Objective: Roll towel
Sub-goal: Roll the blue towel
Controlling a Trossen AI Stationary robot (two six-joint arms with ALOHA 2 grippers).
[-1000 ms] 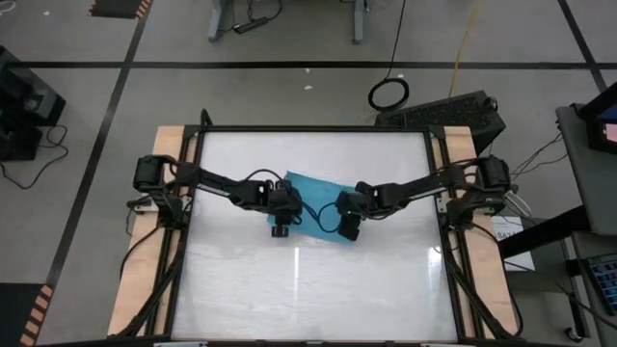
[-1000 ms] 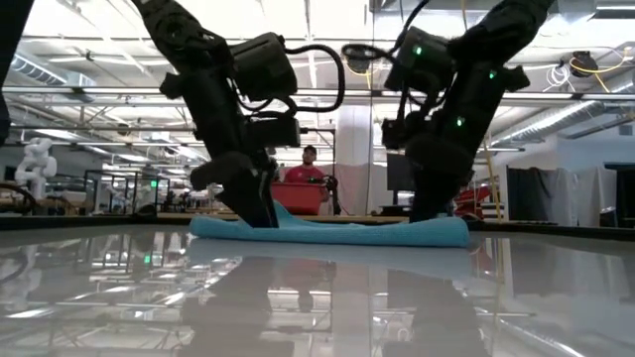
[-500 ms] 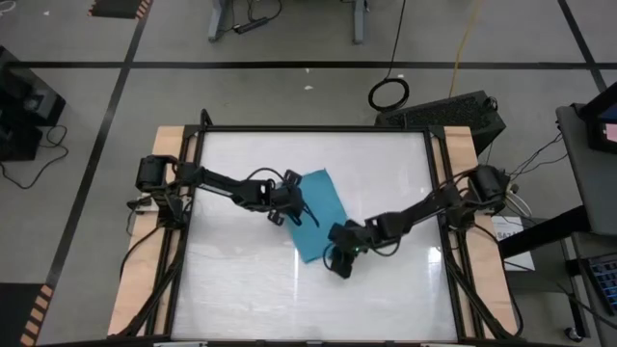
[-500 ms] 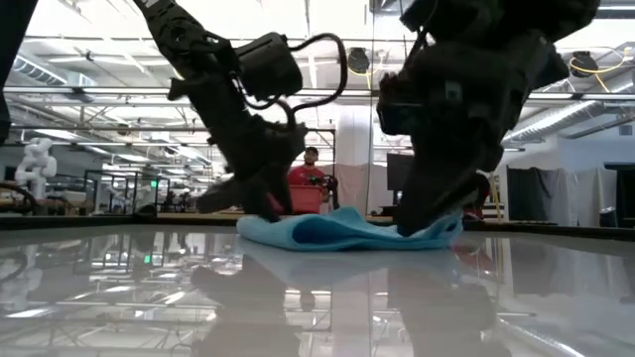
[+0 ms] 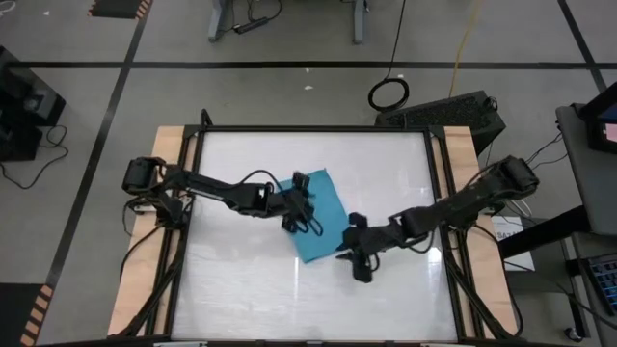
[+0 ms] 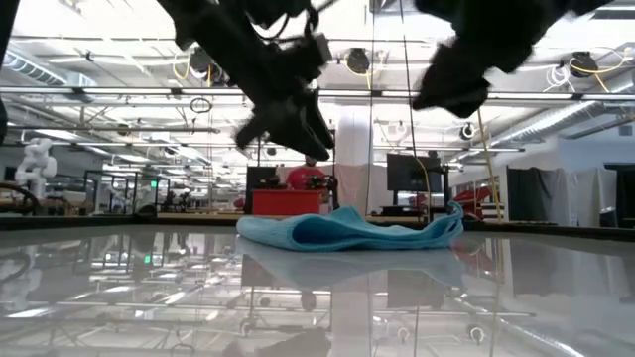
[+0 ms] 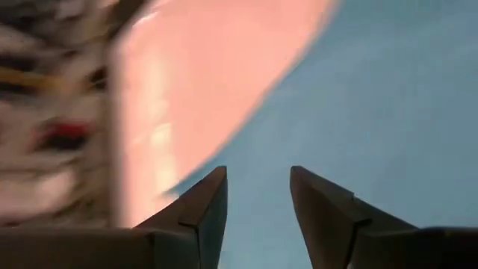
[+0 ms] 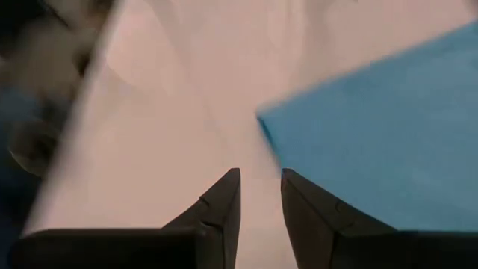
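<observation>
The turquoise towel (image 5: 318, 218) lies slantwise in the middle of the white table, rumpled, with a low hollow fold (image 6: 322, 230) and one corner sticking up (image 6: 455, 212). My left gripper (image 5: 305, 207) hangs open above the towel's left edge. In the left wrist view (image 7: 258, 187) the blue cloth shows beyond its fingers, with nothing between them. My right gripper (image 5: 359, 264) hangs above bare table just right of the towel's near corner (image 8: 314, 127). Its fingers (image 8: 260, 183) stand a little apart with nothing between them. In the low view both grippers are well above the cloth.
Wooden side rails (image 5: 169, 154) and a black frame border the table. Bare white tabletop (image 5: 289, 299) stretches toward the near edge. Beyond the far edge, a person in red (image 6: 310, 169) and a red bin (image 6: 288, 201) show in the room.
My right gripper dragged the towel's right end toward the near edge, turning the cloth from crosswise to slanting. It then came off the cloth and rose. My left gripper rose off the towel's left part. The towel now lies rumpled and free.
</observation>
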